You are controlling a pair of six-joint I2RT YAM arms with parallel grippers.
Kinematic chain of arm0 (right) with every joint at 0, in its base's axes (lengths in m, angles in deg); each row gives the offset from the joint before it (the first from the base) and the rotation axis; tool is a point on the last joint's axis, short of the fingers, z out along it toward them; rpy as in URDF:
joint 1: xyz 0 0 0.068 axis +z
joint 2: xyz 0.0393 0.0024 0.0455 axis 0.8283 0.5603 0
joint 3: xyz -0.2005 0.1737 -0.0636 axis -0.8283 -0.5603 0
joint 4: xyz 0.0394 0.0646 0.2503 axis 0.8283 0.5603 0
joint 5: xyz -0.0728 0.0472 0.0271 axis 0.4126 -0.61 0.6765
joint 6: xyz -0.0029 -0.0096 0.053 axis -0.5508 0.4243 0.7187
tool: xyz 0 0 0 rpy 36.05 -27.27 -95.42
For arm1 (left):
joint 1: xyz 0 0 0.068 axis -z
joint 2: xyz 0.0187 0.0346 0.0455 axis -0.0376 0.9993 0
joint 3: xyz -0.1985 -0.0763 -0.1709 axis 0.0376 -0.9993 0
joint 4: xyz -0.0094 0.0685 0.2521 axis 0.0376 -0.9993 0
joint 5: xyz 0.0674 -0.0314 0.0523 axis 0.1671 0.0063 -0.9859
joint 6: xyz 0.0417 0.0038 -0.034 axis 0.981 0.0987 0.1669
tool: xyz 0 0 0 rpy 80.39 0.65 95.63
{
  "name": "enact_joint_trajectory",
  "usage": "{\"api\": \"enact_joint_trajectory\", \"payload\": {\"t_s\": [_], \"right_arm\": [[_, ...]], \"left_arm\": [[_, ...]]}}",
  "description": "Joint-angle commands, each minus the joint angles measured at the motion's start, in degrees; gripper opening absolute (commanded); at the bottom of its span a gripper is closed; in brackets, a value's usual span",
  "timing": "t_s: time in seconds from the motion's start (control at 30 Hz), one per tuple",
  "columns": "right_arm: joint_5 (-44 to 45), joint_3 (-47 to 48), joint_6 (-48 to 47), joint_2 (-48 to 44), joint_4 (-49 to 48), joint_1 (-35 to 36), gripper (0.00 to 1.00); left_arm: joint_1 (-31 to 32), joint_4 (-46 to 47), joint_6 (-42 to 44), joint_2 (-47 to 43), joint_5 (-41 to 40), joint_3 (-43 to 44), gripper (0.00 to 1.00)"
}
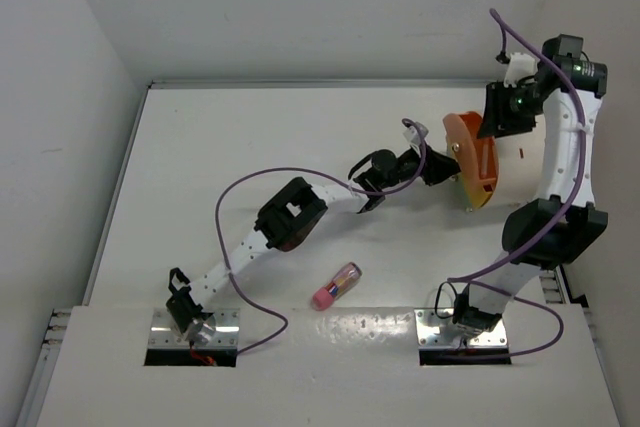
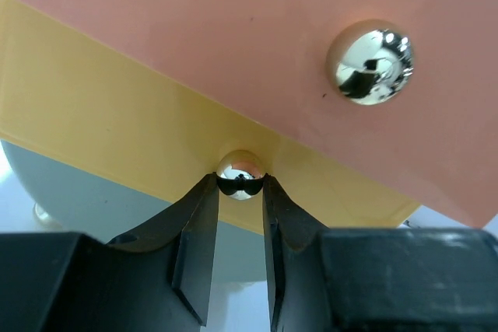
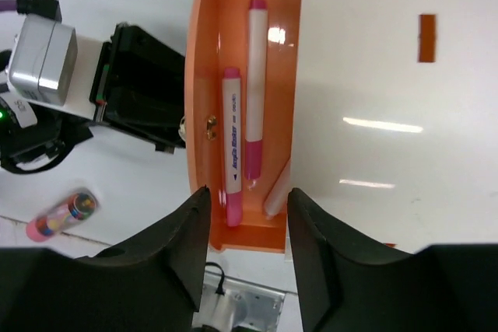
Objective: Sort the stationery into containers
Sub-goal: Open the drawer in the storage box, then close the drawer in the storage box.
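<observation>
Pinching a chrome knob (image 2: 241,175) on the drum (image 3: 366,68) with the left fingers (image 2: 201,207); right fingers (image 3: 187,231) spread, empty, above the open drawer (image 3: 196,52) of white pens (image 3: 256,91). Pink-ended tube (image 1: 337,286) on the surface (image 1: 250,137) well apart toward the bases, slanted near-left to far-right, nearer the left arm.

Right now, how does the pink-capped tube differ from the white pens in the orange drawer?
The pink-capped tube lies loose on the white table; the white pens sit inside the orange drawer. The tube shows mixed colours; the pens are white-bodied. Both have pink ends.
</observation>
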Motion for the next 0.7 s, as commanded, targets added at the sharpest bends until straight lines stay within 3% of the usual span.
{"api": "enact_joint_trajectory", "payload": {"t_s": [0.0,0.37,0.5,0.67], "right_arm": [[1.23,2.18,0.92,-1.61,-2.83,-0.54,0.45],[1.58,4.82,-0.3,-4.78,-4.86,0.86,0.48],[4.47,3.77,-2.94,-5.83,-3.63,4.72,0.65],[11.59,-2.37,-4.0,-8.99,-8.96,8.77,0.76]], "left_arm": [[-0.17,4.6,0.65,-5.55,-0.16,-2.64,0.0],[-0.35,4.07,1.09,-7.31,0.19,-5.11,0.0],[-0.35,3.98,1.17,-7.13,0.19,-4.94,0.0],[-0.44,4.25,1.17,-7.31,0.19,-5.37,0.0]]}}
